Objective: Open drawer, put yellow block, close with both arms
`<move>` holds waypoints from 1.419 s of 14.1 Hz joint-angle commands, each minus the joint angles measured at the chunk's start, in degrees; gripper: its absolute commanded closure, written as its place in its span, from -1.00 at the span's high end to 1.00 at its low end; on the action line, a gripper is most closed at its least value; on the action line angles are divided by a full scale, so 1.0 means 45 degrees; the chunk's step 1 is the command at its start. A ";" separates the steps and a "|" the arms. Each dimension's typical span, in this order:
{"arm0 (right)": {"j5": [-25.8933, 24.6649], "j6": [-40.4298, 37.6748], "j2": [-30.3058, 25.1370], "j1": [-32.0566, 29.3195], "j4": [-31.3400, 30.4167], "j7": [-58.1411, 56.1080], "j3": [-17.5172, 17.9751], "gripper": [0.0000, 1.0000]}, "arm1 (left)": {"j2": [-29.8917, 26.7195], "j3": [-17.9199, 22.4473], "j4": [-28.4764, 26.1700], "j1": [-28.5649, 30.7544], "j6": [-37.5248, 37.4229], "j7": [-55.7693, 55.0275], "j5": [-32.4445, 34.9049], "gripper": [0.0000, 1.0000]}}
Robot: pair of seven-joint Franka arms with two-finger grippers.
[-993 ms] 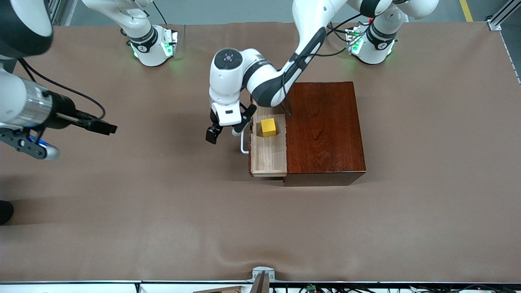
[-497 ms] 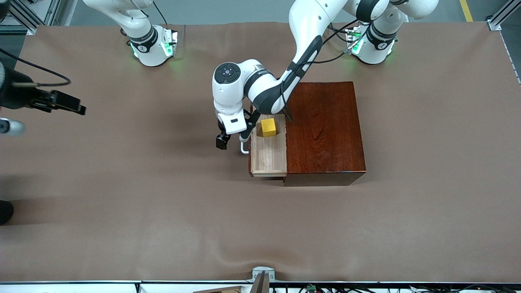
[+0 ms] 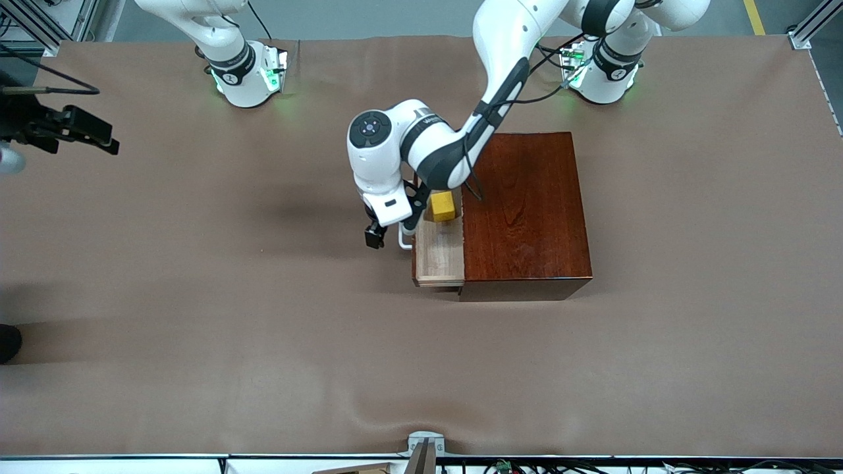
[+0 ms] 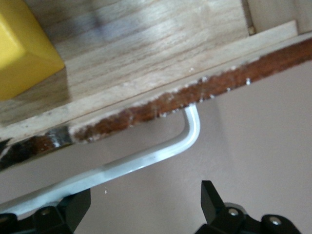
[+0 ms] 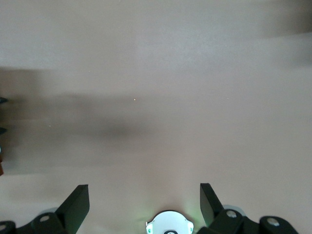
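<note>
The left tool, spread wide, straddles the white handle of the partly open drawer, where the yellow block sits. The right tool, also wide, hangs over bare worktop at the right arm's end.

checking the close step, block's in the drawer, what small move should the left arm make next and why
Probably keep pushing the drawer into the box. The block sits inside, the tray is only partly in, and the open left gripper is at the handle. The right gripper waits, open, over bare table.
</note>
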 commanded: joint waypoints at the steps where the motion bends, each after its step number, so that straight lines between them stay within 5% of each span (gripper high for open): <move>1: -0.0304 0.1331 -0.1470 -0.0051 -0.2337 -0.0709 -0.0009 1.00 | -0.0382 0.0176 -0.0175 0.0334 -0.1150 0.0169 -0.0105 1.00; 11: -0.0186 0.1804 -0.1454 -0.0012 -0.2050 -0.1180 -0.0009 1.00 | -0.0364 0.0156 -0.0272 0.0804 -0.4100 -0.0377 -0.0124 1.00; 20: -0.0167 0.1804 -0.1161 -0.0149 -0.1659 -0.1180 -0.0048 1.00 | -0.0403 0.0176 -0.0273 0.0980 -0.4493 -0.0377 -0.0085 1.00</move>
